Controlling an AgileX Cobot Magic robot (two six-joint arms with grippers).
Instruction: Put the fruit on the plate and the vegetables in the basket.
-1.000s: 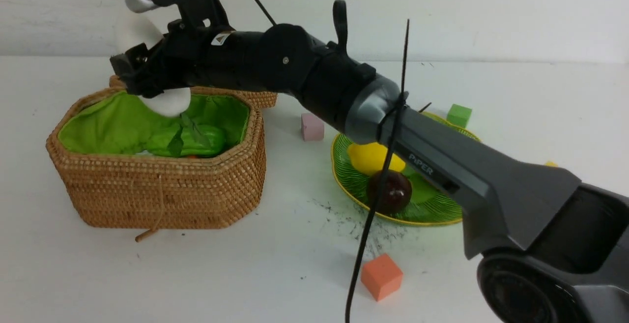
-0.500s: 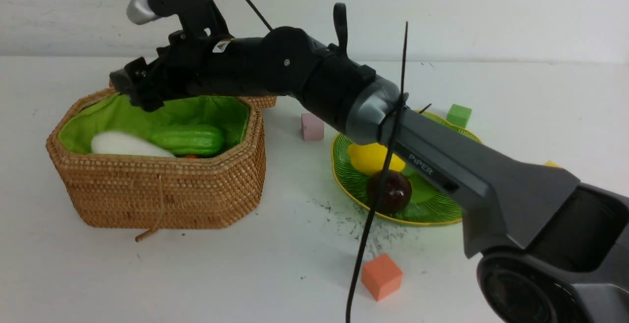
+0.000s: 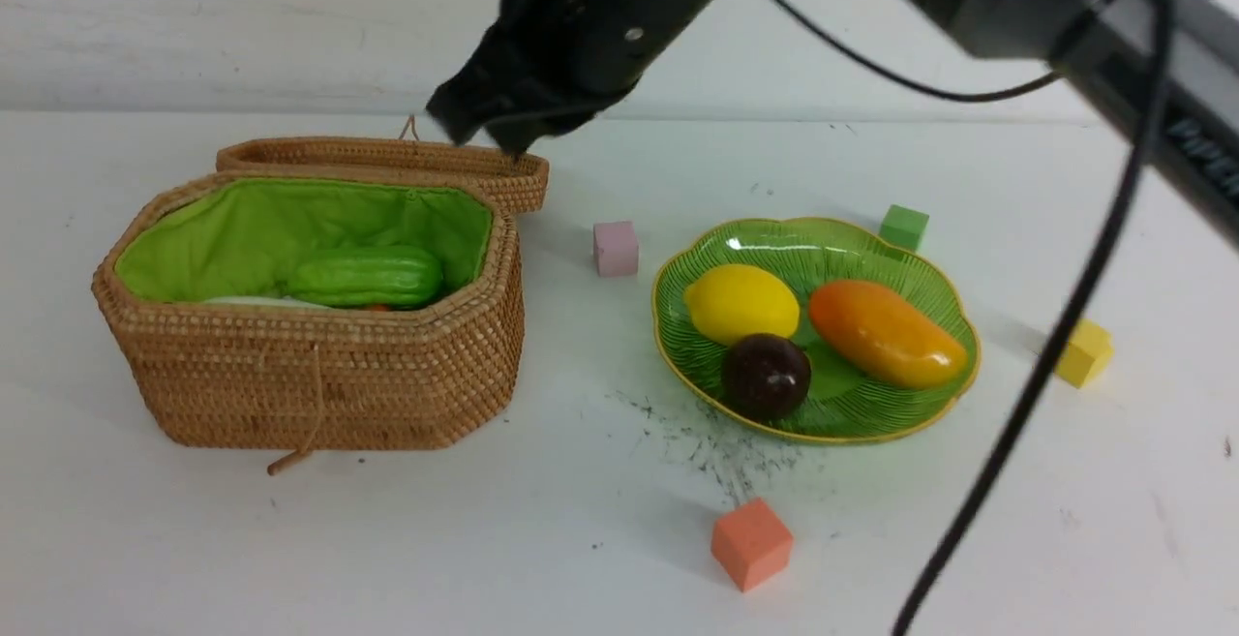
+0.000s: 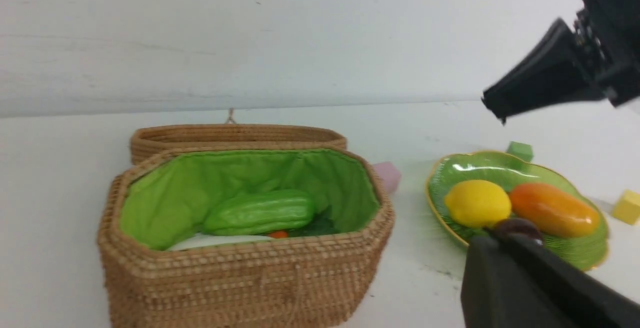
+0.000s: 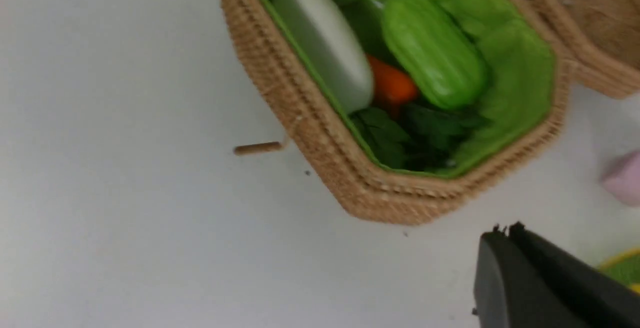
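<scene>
basket (image 3: 319, 394): tan woven wicker, bright green cloth lining
cucumber (image 3: 368, 278): light green
radish (image 5: 325, 43): white
carrot (image 5: 392, 86): orange-red, dark green leaves
plate (image 3: 823, 244): translucent green, ribbed, yellow-gold rim
lemon (image 3: 740, 302): yellow
mango (image 3: 886, 331): orange-yellow
mangosteen (image 3: 765, 377): dark purple
foam cubes (image 3: 752, 544): orange, pink, green, yellow
table (image 3: 484, 539): white

Bright, even light; soft blur

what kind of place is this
Probably a robot lab's test bench: a bare white table against a plain wall, toy produce sorted into a basket and plate, foam cubes scattered around.
</scene>
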